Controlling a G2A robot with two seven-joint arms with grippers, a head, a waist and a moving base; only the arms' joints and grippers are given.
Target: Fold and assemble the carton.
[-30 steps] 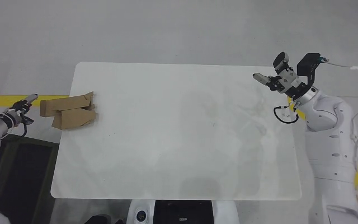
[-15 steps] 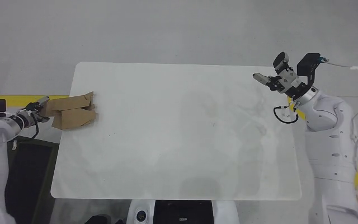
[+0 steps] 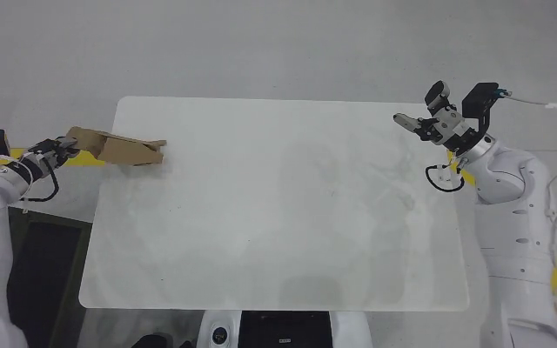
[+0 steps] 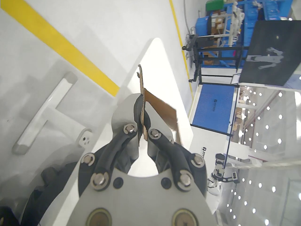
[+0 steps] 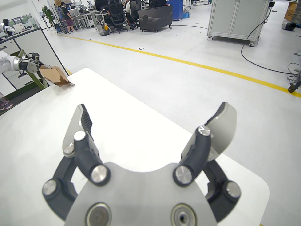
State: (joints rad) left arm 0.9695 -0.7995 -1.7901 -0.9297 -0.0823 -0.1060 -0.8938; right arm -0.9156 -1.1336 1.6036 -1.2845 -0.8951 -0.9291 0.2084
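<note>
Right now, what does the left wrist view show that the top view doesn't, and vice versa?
Left wrist view: close up, the left gripper clamps a thin edge of the carton, seen edge-on. Top view: the whole white table, the carton reaching in over its left edge, and the right gripper open, apart, near the far right corner. Both: the left gripper shut on the carton.

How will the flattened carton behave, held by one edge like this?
Probably light: the left gripper holds the carton by one pinched edge alone. Likely fairly stiff, since it reaches over the table with no visible sag. One panel splays away from the pinched layer, so flaps may swing.
</note>
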